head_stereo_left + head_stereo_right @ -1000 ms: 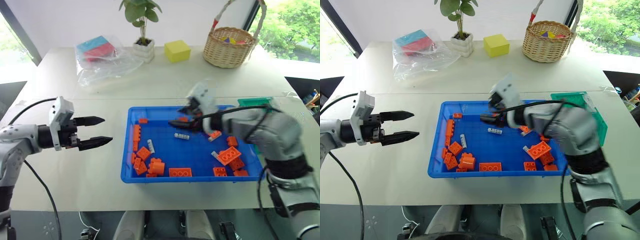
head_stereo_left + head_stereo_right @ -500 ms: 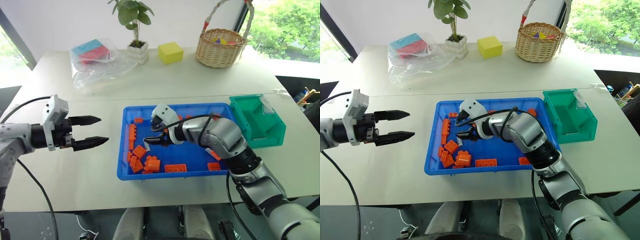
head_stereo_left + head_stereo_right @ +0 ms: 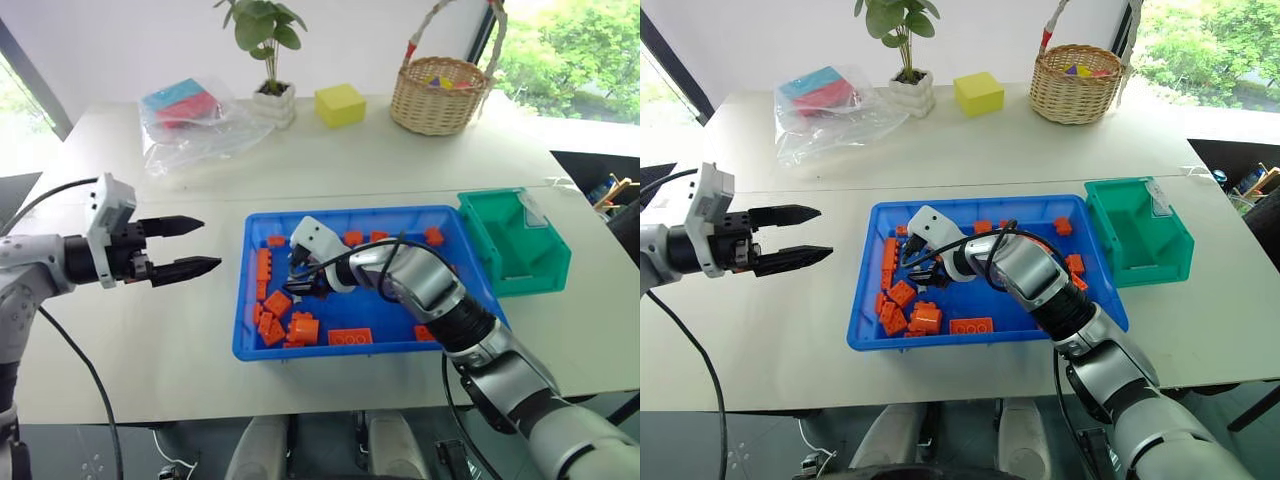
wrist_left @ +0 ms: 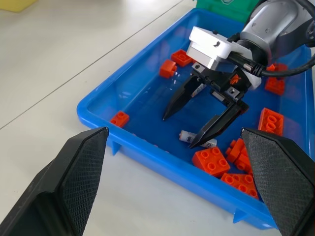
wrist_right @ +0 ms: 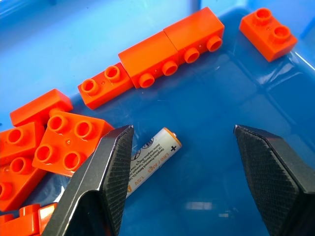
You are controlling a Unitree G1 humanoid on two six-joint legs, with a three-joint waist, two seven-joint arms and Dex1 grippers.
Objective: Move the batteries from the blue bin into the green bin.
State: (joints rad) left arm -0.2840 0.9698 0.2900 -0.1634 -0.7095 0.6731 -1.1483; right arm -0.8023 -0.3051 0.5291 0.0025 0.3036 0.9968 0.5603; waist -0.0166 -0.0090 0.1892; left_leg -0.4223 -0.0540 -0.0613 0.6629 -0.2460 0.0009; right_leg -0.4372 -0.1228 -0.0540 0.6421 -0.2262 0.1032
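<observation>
glossy plastic blue bin (image 5: 236, 123), woven wicker basket (image 3: 440, 95)

open blue floor beyond the battery (image 5: 150, 160) toward the blue bin (image 3: 262, 347) centre; orange bricks (image 5: 54, 140) crowding just beside it along the bin's left wall; bare counter (image 3: 180, 330) left of the bin.

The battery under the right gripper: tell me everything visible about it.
The battery is a slim whitish cylinder with an orange band, small printed text and a plus mark near its exposed end. It lies flat on the floor of the blue bin, beside a cluster of orange bricks. The right gripper hangs over it with fingers open, one of them covering the battery's near end. Whether that finger touches it cannot be told.
</observation>
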